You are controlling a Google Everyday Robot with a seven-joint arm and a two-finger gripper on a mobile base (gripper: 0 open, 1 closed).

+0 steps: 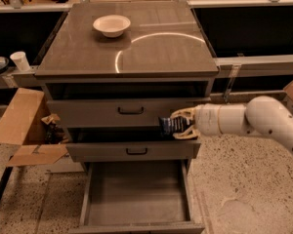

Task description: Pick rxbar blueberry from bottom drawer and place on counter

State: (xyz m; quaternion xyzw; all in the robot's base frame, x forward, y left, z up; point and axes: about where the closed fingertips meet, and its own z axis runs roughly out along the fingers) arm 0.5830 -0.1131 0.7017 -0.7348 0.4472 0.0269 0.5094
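Camera view shows a grey cabinet with three drawers, seen from above and from the front. The white arm (249,121) comes in from the right side, and its gripper (176,126) is in front of the cabinet, near the right edge, at the height of the dark gap between the top drawer (88,113) and the middle drawer (97,151). The jaws are closed on the rxbar blueberry (167,125), one jaw above it and one below it, and the dark wrapper with pale print points to the left. The bar is in the air, higher than the bottom drawer (136,194) and lower than the desk (161,57). The bottom drawer is pulled far out toward the camera, and its flat grey floor is visible. The middle drawer is pulled out only a little, and so is the top drawer. On the glossy desk a white bowl (111,25) stands near the back left corner, well apart from the gripper, and a bright curved light streak lies to the right of the bowl. Left of the cabinet there is an open cardboard box (22,123) on the speckled floor (244,189), and a white cup (20,61) stands on a ledge behind it.
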